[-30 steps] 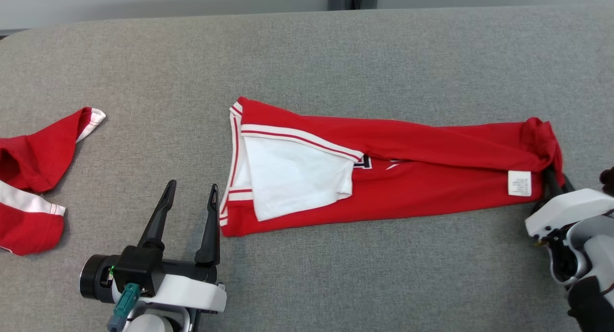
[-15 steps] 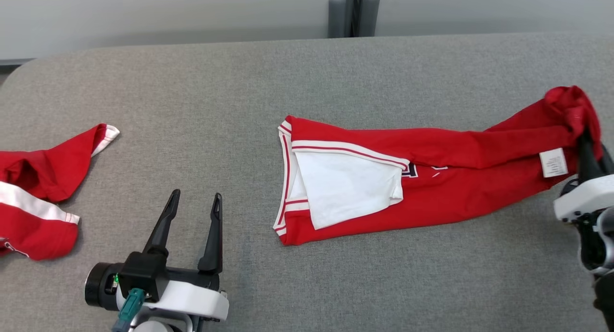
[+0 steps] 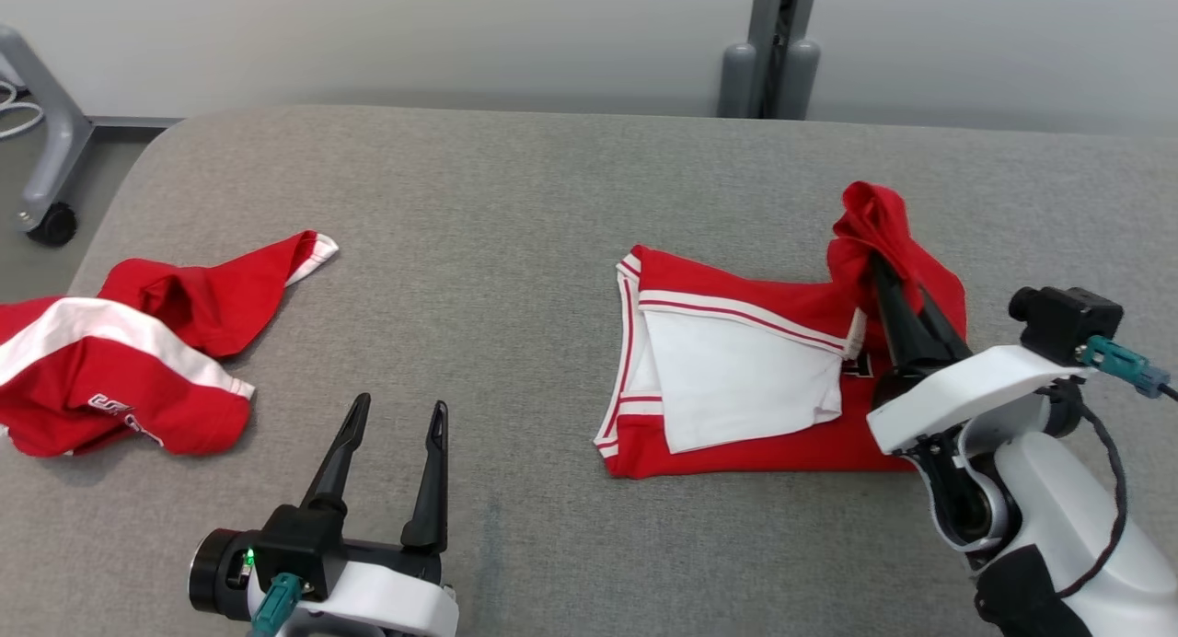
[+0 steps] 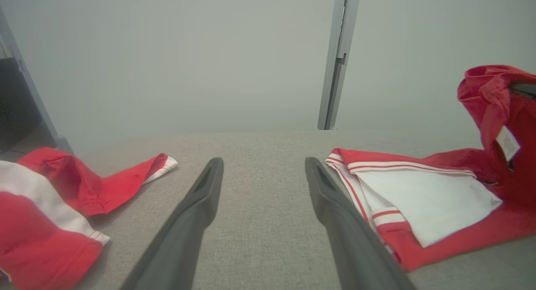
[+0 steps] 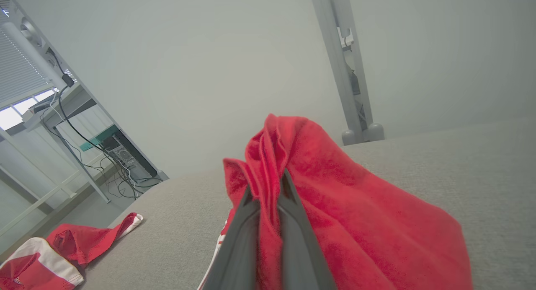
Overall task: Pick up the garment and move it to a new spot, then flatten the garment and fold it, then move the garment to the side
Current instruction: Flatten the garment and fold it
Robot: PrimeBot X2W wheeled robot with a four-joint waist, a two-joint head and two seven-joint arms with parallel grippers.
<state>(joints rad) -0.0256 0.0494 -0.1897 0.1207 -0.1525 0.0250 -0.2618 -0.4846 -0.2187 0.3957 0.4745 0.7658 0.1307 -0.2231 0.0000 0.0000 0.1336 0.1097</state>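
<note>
Head view: the red garment (image 3: 755,453) lies part-folded on the grey worktop (image 3: 515,250), right of centre. The right claw (image 3: 874,264) is closed on a bunched end of it, held up above the flat part. The left claw (image 3: 401,402) hovers agape over bare worktop, near a second red garment (image 3: 138,388) at the left.

Left wrist view: the left claw's fingers (image 4: 197,206) stand wide apart, holding nothing, with the garment to their right.

Right wrist view: the right claw (image 5: 268,183) pinches red cloth, which drapes down to the worktop.
</note>
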